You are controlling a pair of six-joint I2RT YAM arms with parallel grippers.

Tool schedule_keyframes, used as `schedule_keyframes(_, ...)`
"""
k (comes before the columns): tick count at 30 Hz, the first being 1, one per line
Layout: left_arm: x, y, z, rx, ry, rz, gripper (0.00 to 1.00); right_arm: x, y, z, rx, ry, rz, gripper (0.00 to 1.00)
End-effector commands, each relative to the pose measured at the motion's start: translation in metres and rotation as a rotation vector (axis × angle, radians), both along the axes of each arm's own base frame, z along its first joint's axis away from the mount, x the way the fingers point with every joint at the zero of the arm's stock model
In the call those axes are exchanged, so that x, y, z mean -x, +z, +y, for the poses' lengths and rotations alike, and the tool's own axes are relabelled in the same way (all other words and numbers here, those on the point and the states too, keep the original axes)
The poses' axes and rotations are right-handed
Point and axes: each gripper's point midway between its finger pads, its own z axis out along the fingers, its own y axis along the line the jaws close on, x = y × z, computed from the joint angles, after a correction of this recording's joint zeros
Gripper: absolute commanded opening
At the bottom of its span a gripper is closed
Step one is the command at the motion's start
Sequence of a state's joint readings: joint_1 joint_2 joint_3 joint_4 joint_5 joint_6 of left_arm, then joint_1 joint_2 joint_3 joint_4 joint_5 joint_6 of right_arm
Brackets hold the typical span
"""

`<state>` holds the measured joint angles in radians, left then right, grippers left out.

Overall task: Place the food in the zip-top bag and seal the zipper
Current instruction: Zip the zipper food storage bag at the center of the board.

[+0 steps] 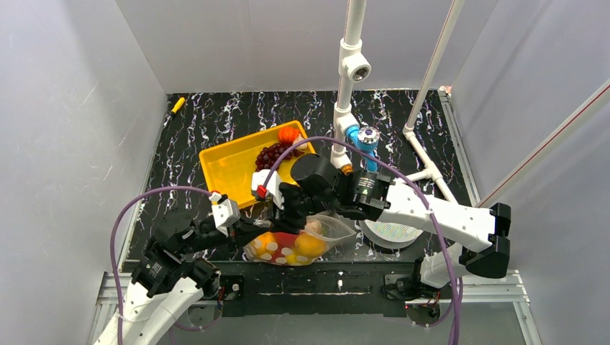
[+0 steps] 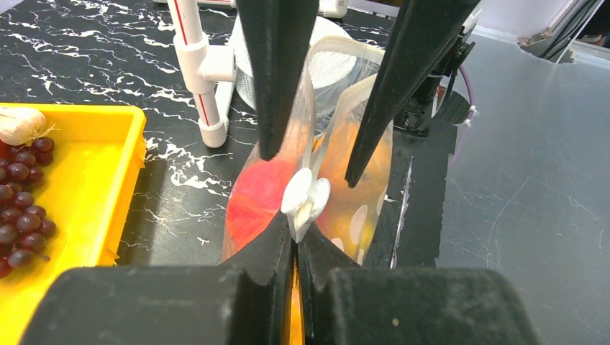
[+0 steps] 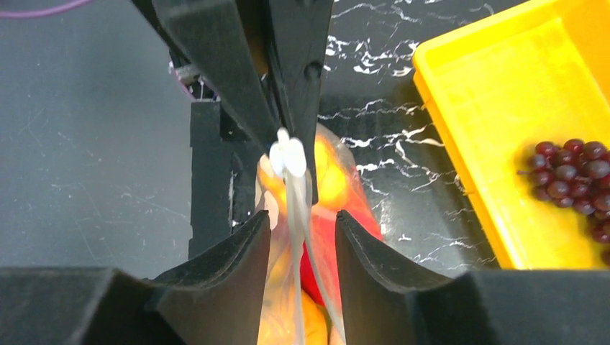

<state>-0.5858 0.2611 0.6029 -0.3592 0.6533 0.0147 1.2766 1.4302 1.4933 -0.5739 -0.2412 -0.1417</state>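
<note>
The zip-top bag (image 1: 337, 228) lies near the front edge of the black marbled desk (image 1: 208, 118), between the two arms, with its mouth edge lifted and held up. Red, yellow and orange food (image 1: 288, 248) shows through its clear wall. The left end effector (image 2: 295, 241) is pinched tight on the bag's top edge, right beside a small white slider tab (image 2: 306, 198) on the zipper (image 3: 295, 215). The right end effector (image 3: 302, 219) comes in from the opposite side. Its fingers (image 3: 237, 266) stand moderately apart, one on each face of the bag, with the zipper strip running between them; the wrist view shows a gap on both sides, so it is not gripping. Behind the bag sits a yellow tray (image 1: 223, 169) with a bunch of dark red grapes (image 1: 272, 155), an orange piece (image 1: 289, 134) at its far corner and a white garlic bulb (image 2: 18, 123). A round white spool disc (image 1: 392, 231) rests on the desk just right of the bag.
</note>
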Motion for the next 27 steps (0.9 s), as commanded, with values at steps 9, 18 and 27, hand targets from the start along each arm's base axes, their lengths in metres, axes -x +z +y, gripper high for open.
schedule_keyframes(9,-0.003,0.001,-0.005,-0.01,-0.021,0.01,0.0,-0.003,0.044,0.032,-0.104,0.024,-0.068,0.46)
schedule_keyframes(18,-0.003,0.002,-0.003,-0.004,-0.01,-0.001,0.0,-0.002,0.038,0.038,-0.096,0.039,-0.065,0.37)
schedule_keyframes(27,-0.004,0.002,-0.001,-0.002,0.008,-0.015,0.0,-0.006,0.034,0.037,-0.092,0.021,-0.081,0.02)
